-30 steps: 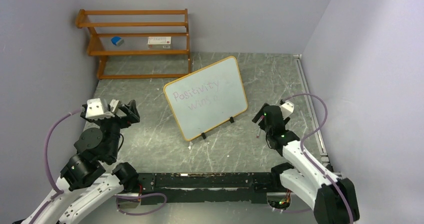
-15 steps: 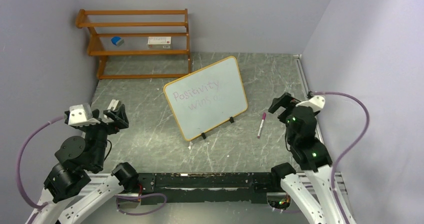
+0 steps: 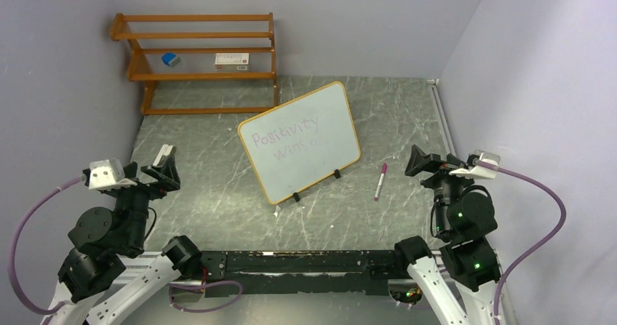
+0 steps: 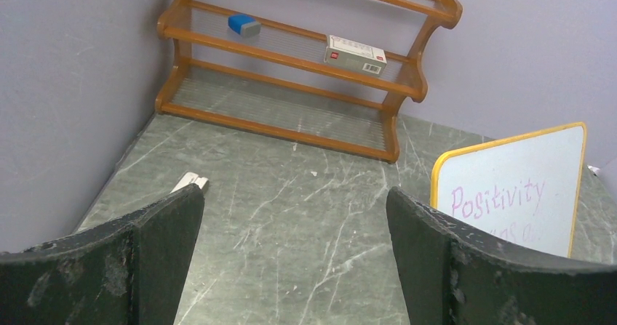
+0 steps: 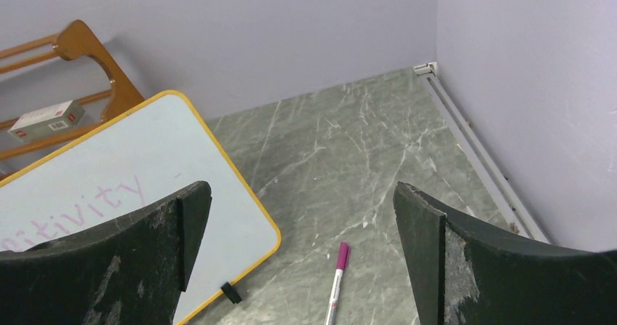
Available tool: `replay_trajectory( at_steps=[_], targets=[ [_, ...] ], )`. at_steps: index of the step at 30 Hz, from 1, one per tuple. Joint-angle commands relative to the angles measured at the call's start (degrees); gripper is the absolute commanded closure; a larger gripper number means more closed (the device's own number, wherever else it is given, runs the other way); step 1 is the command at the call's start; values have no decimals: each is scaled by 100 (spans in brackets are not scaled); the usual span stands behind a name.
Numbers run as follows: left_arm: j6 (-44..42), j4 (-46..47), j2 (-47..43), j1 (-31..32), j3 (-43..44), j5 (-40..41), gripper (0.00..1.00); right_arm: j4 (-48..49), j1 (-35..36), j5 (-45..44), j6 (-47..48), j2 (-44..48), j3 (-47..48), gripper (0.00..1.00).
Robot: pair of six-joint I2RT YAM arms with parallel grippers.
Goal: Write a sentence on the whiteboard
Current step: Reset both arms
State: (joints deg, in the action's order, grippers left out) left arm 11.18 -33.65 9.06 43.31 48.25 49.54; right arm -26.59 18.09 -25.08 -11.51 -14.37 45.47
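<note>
Left tool [image 3: 149, 169]: jaws wide open, nothing between them, touching nothing, held above the grey marbled surface [image 3: 218, 187]. The left wrist view shows the surface and the shelf beyond through the gap between its dark fingers [image 4: 138, 259].

Right tool [image 3: 428, 166]: also spread wide and empty, up off the surface near the right wall. Its wrist view looks down between both fingers [image 5: 466, 267].

Rectangular white board with rounded corners and thin yellow-wood frame [image 3: 331, 118]: stands mid-surface on two small black feet [image 3: 297, 196], leaning back, written face toward the arms. Its long axis runs from near-left to far-right in the top view. It sits between the two tools, well apart from both.

Thin purple handwriting [image 3: 285, 140] is on the board in two lines, "Positivity" over "wins", running along the long axis. The lower word is faint.

White marker with magenta cap [image 3: 380, 182]: lies flat on the surface just right of the board, between it and the right tool, touching neither. Its long axis runs roughly near-far, cap end far.

Orange wooden slatted shelf [image 3: 196, 63]: in the far-left corner, holding a small blue block [image 3: 170, 59] and a white box [image 3: 233, 59].

Small pale object [image 4: 189, 182]: on the surface near the left tool, can't tell what it is.
</note>
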Motion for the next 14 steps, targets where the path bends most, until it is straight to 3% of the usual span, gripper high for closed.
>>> replay_trajectory(
  at_steps=[1, 14],
  targets=[
    [-140, 192, 63, -41, -82, 103, 2, 255, -29, 137, 368, 57, -148, 0],
    [-169, 402, 296, -39, -140, 65, 2, 500, -33, 209, 478, 134, -346, 0]
  ],
)
